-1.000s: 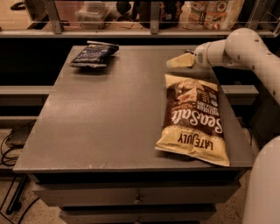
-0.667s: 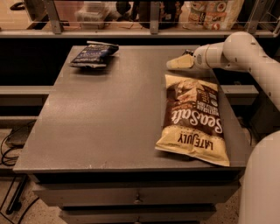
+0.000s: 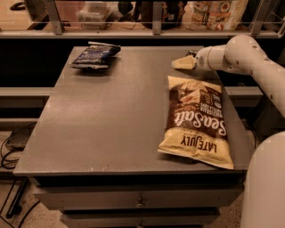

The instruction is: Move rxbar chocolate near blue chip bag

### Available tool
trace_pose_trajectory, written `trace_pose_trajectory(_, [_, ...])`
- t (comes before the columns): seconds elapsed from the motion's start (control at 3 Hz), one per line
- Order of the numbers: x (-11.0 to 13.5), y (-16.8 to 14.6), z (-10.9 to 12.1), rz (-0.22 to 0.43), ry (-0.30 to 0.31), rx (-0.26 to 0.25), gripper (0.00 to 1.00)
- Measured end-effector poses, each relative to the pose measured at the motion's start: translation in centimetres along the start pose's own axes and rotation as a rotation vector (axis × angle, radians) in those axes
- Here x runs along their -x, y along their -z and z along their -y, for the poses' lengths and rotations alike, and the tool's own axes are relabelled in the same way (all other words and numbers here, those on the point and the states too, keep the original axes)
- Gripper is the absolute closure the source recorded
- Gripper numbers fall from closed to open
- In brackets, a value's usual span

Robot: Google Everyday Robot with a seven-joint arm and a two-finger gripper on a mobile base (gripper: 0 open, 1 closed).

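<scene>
The arm (image 3: pixel 262 67) is smooth and white, built of rounded tubes with a bulbous joint. It narrows to a pale cream, wedge-shaped gripper (image 3: pixel 183 63) above the far right part of the table (image 3: pixel 111 116). A broad white curved shell (image 3: pixel 267 187) fills the lower right corner.

Large chip bag, grey table and back shelf, placed from the gripper (image 3: pixel 183 63), which hangs over the table's far right part.

Just nearer the camera than the gripper, a large cream-and-brown crinkled chip bag (image 3: pixel 196 120) printed "Late July Sea Salt" lies flat on the matte grey rectangular table (image 3: pixel 111 124), its lower corner at the table's front right edge. Well below and nearer than the gripper is a grey drawer front (image 3: pixel 138 201) with a small knob. Behind the gripper, past a metal rail (image 3: pixel 156 32), stand colourful printed packages (image 3: pixel 218 11); a clear plastic tub (image 3: pixel 95 11) sits far to its left in the view. Dark cables (image 3: pixel 13 149) lie on the floor, lower left.
</scene>
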State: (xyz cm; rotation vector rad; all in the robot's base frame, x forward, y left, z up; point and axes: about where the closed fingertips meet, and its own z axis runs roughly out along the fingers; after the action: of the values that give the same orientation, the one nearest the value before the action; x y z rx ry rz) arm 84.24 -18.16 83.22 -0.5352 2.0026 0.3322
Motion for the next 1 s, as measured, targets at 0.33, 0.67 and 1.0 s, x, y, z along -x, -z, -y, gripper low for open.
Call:
trace_pose_trajectory(0.33, [1.0,0.1,-1.0,0.01,0.031,0.006,0.63])
trace_pose_trajectory(0.67, [3.0,-0.1,-3.3,0.039,0.087,0.047,0.94])
trace_pose_trajectory(1.0, [4.3,-0.5,-4.9,0.055,0.121,0.091,1.0])
